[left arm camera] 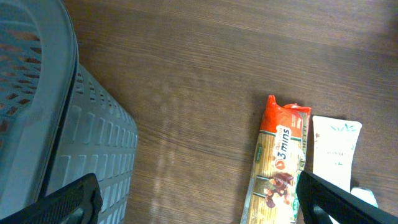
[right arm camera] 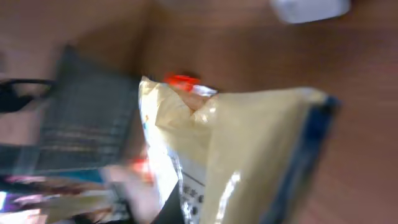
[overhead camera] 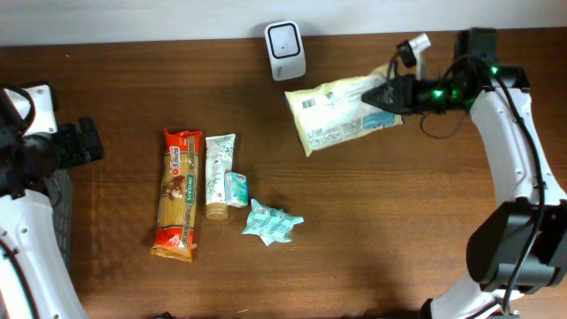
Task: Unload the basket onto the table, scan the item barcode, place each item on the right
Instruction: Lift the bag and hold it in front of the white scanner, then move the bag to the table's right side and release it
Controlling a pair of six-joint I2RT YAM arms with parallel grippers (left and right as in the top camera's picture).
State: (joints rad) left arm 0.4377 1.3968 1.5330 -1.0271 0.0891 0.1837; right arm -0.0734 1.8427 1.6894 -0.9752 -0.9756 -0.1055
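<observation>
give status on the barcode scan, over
Right jaws shut on cream bag beside scanner. Left jaws open, empty, by basket. Nothing between bag and scanner.

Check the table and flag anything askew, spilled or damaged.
Nothing looks spilled or torn. The cream bag slants beside the scanner, gripped at one end by the right tool. The small teal packet near the tube looks crumpled and lies crooked.
</observation>
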